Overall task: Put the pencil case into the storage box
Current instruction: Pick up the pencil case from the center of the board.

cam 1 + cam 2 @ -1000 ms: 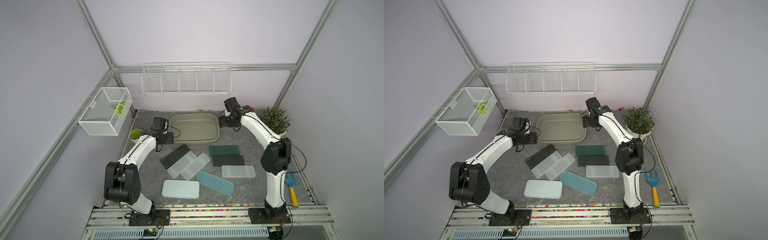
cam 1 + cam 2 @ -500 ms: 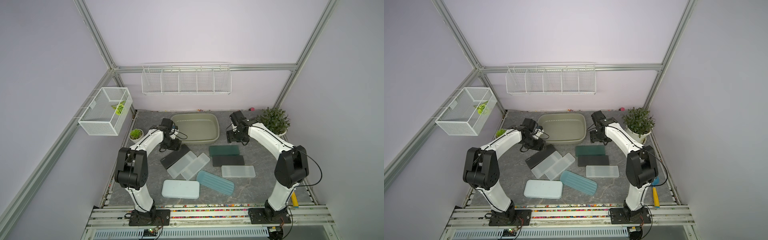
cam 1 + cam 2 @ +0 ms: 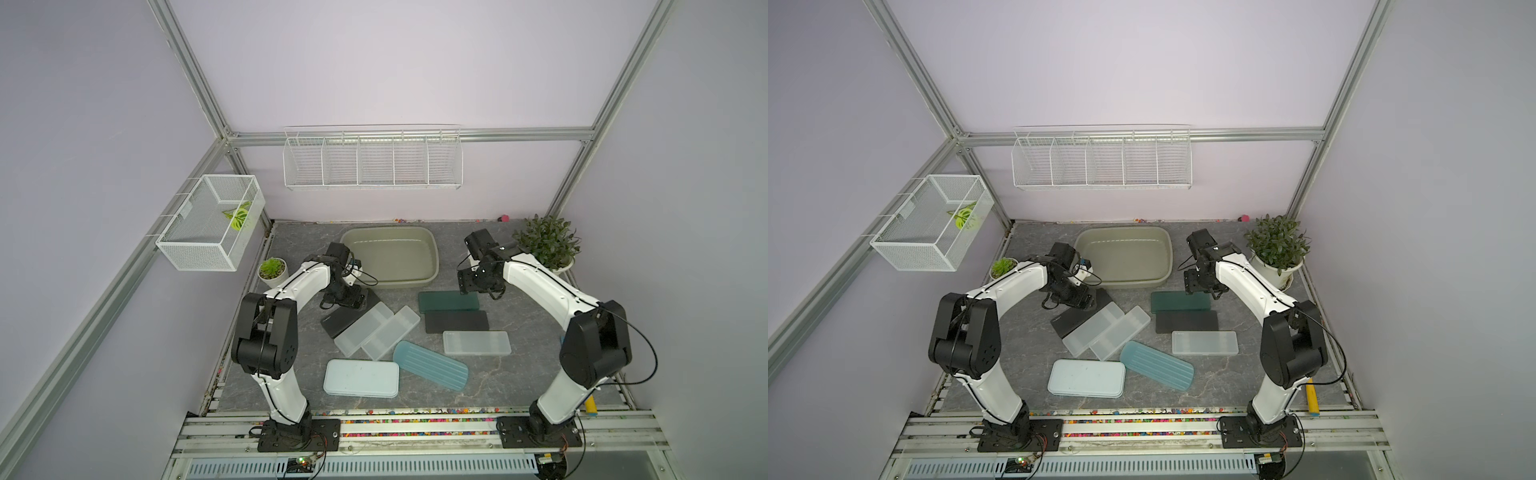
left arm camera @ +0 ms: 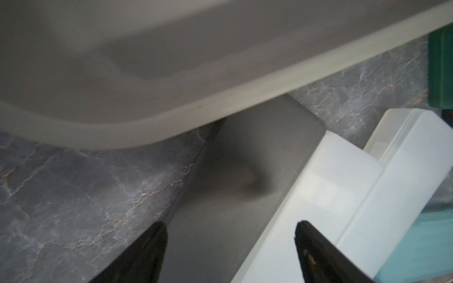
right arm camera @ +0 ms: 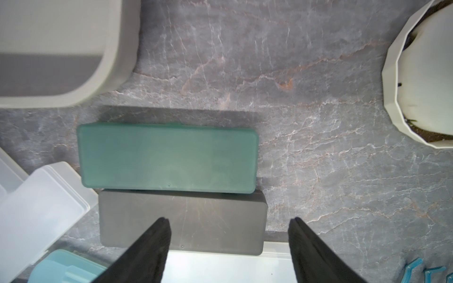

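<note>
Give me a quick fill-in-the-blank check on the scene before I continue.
1. The storage box is ____.
2. The left gripper and right gripper both have jaws standing ____.
3. Between the storage box and the dark grey pencil case lies the dark ____ one.
Missing: empty; open; green.

The desk (image 5: 318, 73) is showing a matt grey stone-look surface veined with pale and rusty lines. The storage box (image 3: 435, 257) is looking like smooth olive-beige plastic with a soft sheen. A dark green pencil case (image 5: 169, 159) is appearing as matt, slightly frosted plastic. The dark grey pencil case (image 5: 215, 215) touching it is showing fine scratches on a dull finish. Two frosted pencil cases (image 4: 318, 196) are looking milky and translucent. A teal pencil case (image 3: 430, 365) is showing a ribbed lid. The wall rack (image 3: 372, 166) and mesh basket (image 3: 195, 253) are looking like white-coated wire. The fingers (image 5: 147, 252) of the right end effector (image 5: 229, 220) are looking matt black.
</note>
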`<control>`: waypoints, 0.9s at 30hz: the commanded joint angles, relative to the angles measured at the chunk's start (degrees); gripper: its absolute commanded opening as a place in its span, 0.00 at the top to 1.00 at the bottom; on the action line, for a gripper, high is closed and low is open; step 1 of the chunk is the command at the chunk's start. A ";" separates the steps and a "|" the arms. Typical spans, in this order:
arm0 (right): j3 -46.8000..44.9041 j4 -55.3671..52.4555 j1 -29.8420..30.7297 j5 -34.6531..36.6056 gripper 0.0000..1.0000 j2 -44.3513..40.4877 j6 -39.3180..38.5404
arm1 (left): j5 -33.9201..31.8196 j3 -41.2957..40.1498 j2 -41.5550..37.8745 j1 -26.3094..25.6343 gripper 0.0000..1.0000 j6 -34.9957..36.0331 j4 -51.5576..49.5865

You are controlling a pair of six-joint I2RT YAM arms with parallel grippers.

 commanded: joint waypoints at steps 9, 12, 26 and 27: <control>-3.79 -0.48 -1.19 -1.18 0.19 -3.31 -0.57 | -3.56 -0.68 4.09 -4.27 0.04 1.97 0.31; -4.13 -0.44 -1.19 -1.40 0.19 -3.40 -0.57 | -7.61 -0.73 4.82 -5.39 0.02 2.27 0.59; -5.32 -0.61 -1.22 -1.70 0.19 -3.29 -0.42 | -22.32 -4.63 4.05 -6.32 0.01 3.79 4.46; -5.32 -0.67 -1.20 -1.71 0.19 -3.29 -0.47 | -21.80 -4.64 4.51 -6.32 0.02 3.67 4.52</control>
